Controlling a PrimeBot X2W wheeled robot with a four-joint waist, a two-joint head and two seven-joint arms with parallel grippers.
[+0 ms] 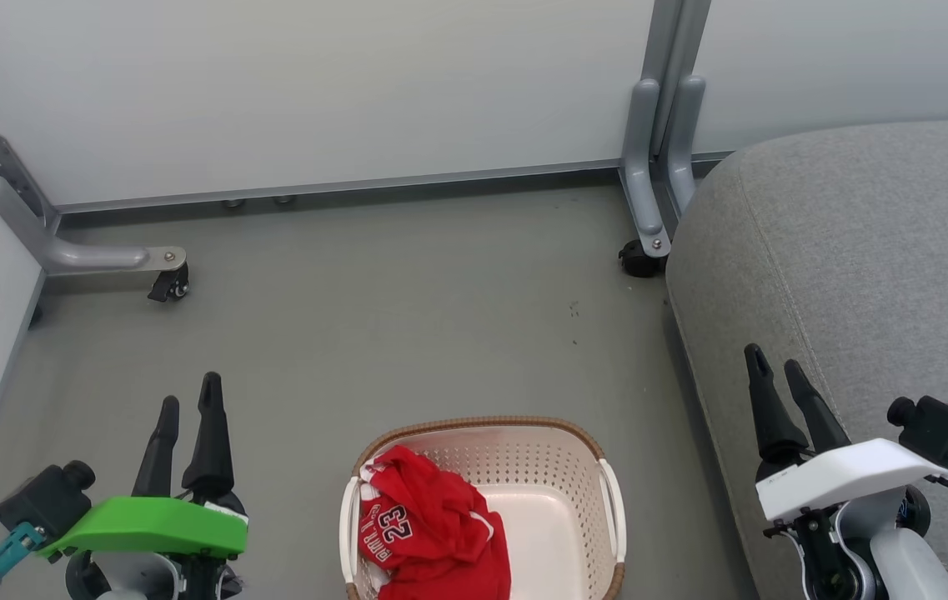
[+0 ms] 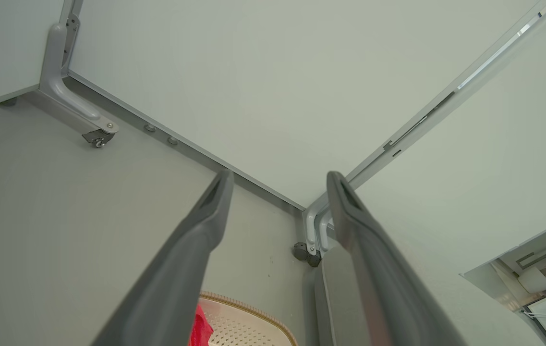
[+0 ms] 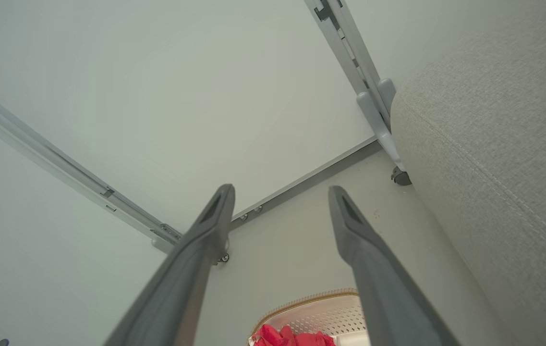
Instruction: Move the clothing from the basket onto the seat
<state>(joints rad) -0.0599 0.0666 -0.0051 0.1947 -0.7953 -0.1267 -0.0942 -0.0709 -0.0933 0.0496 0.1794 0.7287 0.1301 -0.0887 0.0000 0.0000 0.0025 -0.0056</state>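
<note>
Both claws sit lowest in the head view: the left gripper [image 1: 190,392] under a green cover at the lower left, the right gripper [image 1: 772,360] under a white cover at the lower right. Each has its two dark fingers spread wide, with nothing between them. Between the two arms the basket [image 1: 482,423] stands on the grey floor [image 1: 398,317], its brown rim facing up. The red clothing [image 1: 432,525] lies crumpled inside it, bunched toward the robot's left side against the white handle there, a white "23" showing on top. The basket's right half shows bare cream bottom. Just beside the basket on the right, with a strip of floor between, is the grey seat [image 1: 857,250]; the right gripper's fingers show against its near edge. Farther back, two metal legs [image 1: 98,257] with small black caster wheels [image 1: 639,257] stand before pale wall panels [image 1: 315,83].
</note>
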